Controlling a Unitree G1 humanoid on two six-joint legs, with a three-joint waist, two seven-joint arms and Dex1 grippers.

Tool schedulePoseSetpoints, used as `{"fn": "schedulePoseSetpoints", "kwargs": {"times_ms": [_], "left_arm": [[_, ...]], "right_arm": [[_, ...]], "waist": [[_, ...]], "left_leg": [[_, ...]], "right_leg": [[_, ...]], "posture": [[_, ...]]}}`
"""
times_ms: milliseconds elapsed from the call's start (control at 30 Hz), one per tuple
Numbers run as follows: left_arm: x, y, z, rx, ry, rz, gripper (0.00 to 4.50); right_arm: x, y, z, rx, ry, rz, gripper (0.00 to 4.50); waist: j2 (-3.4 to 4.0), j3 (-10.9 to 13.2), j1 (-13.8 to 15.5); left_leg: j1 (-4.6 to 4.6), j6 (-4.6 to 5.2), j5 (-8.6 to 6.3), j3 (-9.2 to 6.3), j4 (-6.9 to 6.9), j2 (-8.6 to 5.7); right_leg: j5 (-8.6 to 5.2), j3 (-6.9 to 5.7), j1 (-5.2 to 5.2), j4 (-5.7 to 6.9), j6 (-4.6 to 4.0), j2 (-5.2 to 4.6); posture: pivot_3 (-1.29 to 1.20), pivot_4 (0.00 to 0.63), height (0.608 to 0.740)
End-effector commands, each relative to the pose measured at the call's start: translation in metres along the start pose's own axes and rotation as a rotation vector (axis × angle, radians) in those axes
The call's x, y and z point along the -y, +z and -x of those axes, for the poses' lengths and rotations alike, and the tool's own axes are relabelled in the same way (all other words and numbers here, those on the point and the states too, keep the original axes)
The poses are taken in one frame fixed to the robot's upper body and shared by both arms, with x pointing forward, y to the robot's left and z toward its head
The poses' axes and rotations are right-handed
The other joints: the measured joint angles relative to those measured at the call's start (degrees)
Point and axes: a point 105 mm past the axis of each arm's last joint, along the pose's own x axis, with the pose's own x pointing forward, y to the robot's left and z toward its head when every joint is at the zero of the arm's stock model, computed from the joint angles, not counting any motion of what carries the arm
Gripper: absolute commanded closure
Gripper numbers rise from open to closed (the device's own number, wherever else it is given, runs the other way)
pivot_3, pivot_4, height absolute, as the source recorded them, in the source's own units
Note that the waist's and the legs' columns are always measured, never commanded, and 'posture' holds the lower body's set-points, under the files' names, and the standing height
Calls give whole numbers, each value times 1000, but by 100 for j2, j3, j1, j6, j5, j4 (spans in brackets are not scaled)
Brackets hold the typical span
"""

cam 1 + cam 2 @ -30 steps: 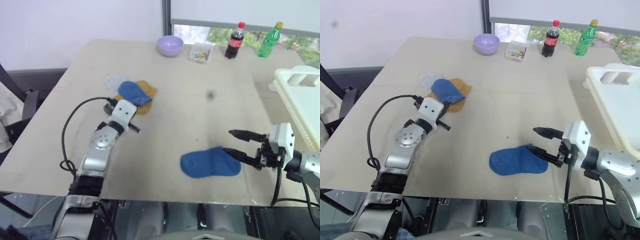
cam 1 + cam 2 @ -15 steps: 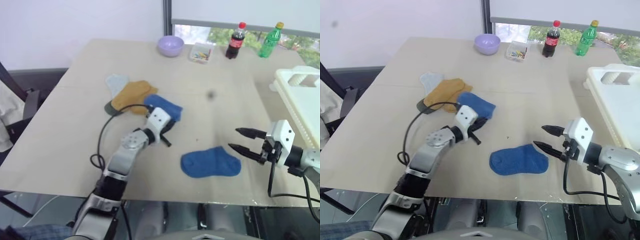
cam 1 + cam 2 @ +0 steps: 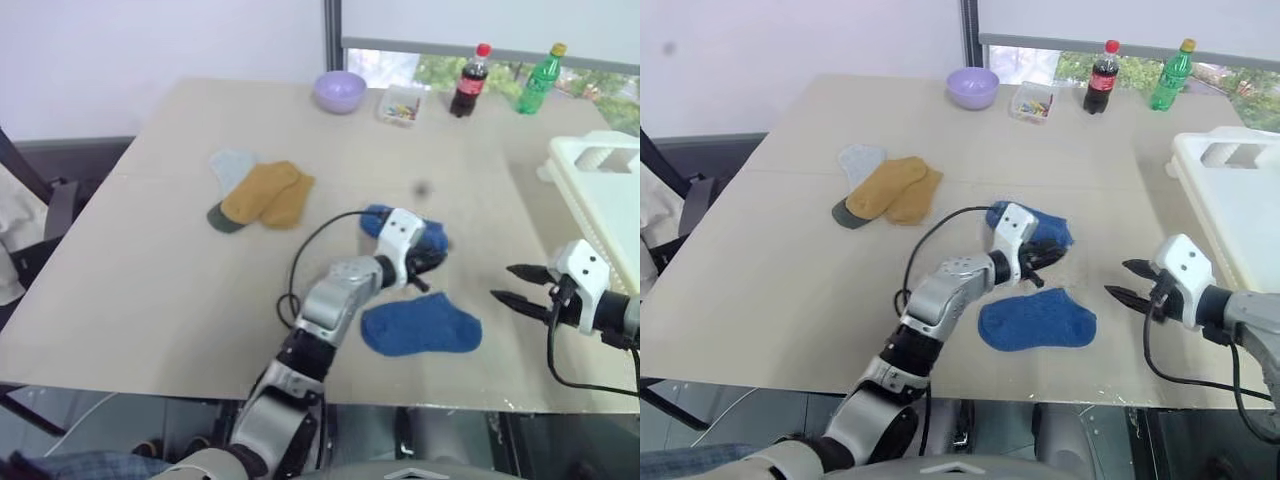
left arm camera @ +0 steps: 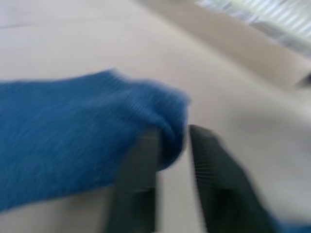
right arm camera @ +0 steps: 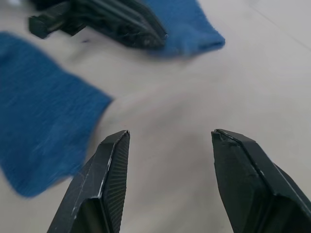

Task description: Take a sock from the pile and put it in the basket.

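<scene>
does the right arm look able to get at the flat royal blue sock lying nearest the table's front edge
Probably yes. The right gripper stands open, just beside the toe end of the flat royal blue sock, with bare table between. The left gripper is busy at the other blue sock further back.

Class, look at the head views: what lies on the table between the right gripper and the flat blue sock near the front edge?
Nothing: bare table separates the right gripper from the flat blue sock.

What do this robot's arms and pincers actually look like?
Each arm is silver-grey metal in rounded segments, ending in a white block. From it stick two black tapered fingers with ribbed inner pads. A thin black cable loops loosely beside the left gripper and the right gripper.
</scene>
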Motion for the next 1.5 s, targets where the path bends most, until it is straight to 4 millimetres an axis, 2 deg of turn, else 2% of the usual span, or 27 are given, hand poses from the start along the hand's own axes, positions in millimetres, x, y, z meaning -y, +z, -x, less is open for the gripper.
{"fn": "schedulePoseSetpoints", "kwargs": {"times_ms": [33, 167, 367, 500, 667, 867, 900, 933, 967, 1100, 1200, 1300, 1367, 1400, 1500], "left_arm": [[5, 23, 3, 63, -48, 116, 2128], [0, 39, 17, 83, -106, 132, 2128], [-57, 53, 31, 106, 77, 47, 2128], [-116, 58, 49, 94, 256, 1, 2128], [-140, 47, 56, 41, 327, -47, 2128], [-142, 32, 57, 14, 326, -36, 2128], [-141, 31, 57, 12, 320, -29, 2129], [-140, 28, 56, 5, 314, -28, 2129], [-139, 25, 56, -5, 311, -30, 2129], [-139, 5, 54, -98, 313, -71, 2129], [-136, -14, 54, -202, 294, -109, 2129], [-140, -28, 59, -282, 311, -173, 2980], [-139, -33, 59, -303, 308, -186, 4067], [-139, -35, 58, -309, 303, -194, 4438], [-136, -37, 57, -321, 288, -234, 4438]], "right_arm": [[-1, 7, -9, 40, -25, -97, 1767], [-6, 0, -27, 55, -26, -251, 1767], [-7, 3, -53, 83, -45, -401, 1767], [-6, 8, -78, 125, -38, -571, 1767], [-10, 13, -95, 140, -20, -629, 1767], [-1, 24, -108, 204, -36, -782, 1767], [-1, 22, -108, 193, -39, -774, 2170], [-1, 20, -108, 177, -42, -759, 2281], [-3, 18, -108, 166, -38, -751, 2604], [-5, 17, -109, 157, -37, -736, 4455], [-6, 16, -109, 152, -45, -719, 4455], [-5, 15, -109, 152, -55, -716, 4500], [-5, 16, -108, 155, -57, -713, 4500], [-5, 16, -109, 157, -57, -712, 4500], [-7, 19, -109, 171, -50, -708, 4500]], "waist": [[-1, 1, -14], [-2, 3, -61], [0, 3, -110], [0, 4, -115], [2, 5, -107], [-1, 7, -111], [-1, 7, -113], [-1, 7, -117], [-1, 7, -120], [0, 6, -128], [2, 4, -123], [6, 0, -123], [10, -5, -119], [10, -7, -118], [15, -12, -120]], "left_leg": [[0, 0, 0, -2, 0, 0], [-2, 0, 0, -7, 1, 2], [-3, 0, 0, -4, 3, -2], [-2, 0, 0, -4, 2, 0], [-6, 0, 0, 4, -6, 0], [-14, -1, 1, 23, -6, -2], [-14, -1, 1, 22, -6, -1], [-14, -1, 1, 22, -6, -1], [-13, -1, 1, 23, -6, -1], [-12, -1, 1, 24, -6, -1], [-5, 0, 1, 25, -6, -1], [1, 0, 1, 25, -5, -1], [5, -1, 1, 24, -5, -1], [6, -1, 1, 24, -5, -1], [8, -1, 1, 24, -3, -1]], "right_leg": [[1, 0, -1, 0, 0, 1], [1, -1, -3, 7, 1, 3], [4, 0, -3, 6, 4, 0], [5, 0, -5, 11, 4, 5], [5, -5, -5, 8, 6, 6], [7, -7, -6, -2, 10, 2], [7, -8, -6, -1, 9, 2], [7, -8, -6, 0, 9, 2], [7, -8, -6, 1, 10, 2], [7, -7, -6, 4, 10, 2], [7, -7, -4, 11, 9, 2], [7, -6, -2, 16, 9, 1], [6, -5, 0, 19, 9, 1], [6, -5, 0, 19, 9, 1], [6, -5, 2, 21, 9, 0]], "posture": [[0, 150, 729], [0, 150, 729], [0, 150, 729], [0, 150, 729], [0, 150, 729], [0, 150, 729], [0, 150, 729], [0, 150, 729], [0, 150, 729], [0, 150, 729], [0, 150, 729], [0, 150, 729], [0, 150, 729], [0, 150, 729], [0, 150, 729]]}}
